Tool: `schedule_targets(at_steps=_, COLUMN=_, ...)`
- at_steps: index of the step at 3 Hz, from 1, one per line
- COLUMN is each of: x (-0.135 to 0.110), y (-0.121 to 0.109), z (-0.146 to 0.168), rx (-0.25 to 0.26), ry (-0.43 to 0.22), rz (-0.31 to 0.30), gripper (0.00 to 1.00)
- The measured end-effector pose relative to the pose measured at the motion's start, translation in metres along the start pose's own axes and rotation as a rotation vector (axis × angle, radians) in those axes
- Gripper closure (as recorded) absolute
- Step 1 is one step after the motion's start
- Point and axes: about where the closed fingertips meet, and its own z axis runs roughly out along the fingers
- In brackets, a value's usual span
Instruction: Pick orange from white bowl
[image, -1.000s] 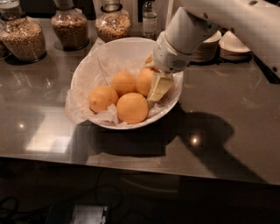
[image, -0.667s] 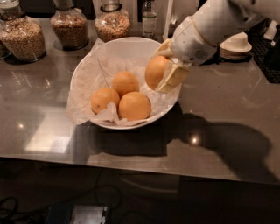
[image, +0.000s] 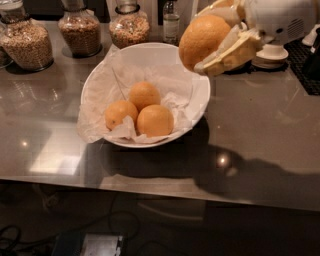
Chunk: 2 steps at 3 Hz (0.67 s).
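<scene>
My gripper (image: 216, 35) is shut on the orange (image: 202, 41) and holds it in the air above the right rim of the white bowl (image: 201, 100). The cream fingers (image: 231, 54) wrap the fruit from the right and below. The bowl sits on the glossy grey counter, lined with crumpled white paper. Three smaller oranges (image: 145, 111) lie together in it, low and left of centre.
Glass jars of grain (image: 26, 42) stand along the counter's back left. A small bottle (image: 171, 22) stands behind the bowl. Stacked small cream dishes (image: 270, 54) sit at the back right behind the gripper. A dark mat (image: 305, 70) lies at the far right.
The gripper closed on the orange inside the bowl, then lifted it up and to the right, out of the bowl. Three oranges stay in the bowl.
</scene>
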Motion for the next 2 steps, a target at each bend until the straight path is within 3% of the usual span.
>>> schedule_targets(at_steps=1, x=-0.053, y=0.02, z=-0.018, rx=0.026, ry=-0.117, rz=-0.075, gripper=1.0)
schedule_targets(at_steps=2, x=-0.088, y=0.045, z=-0.01, rx=0.018, ry=-0.162, rz=-0.163, gripper=1.0)
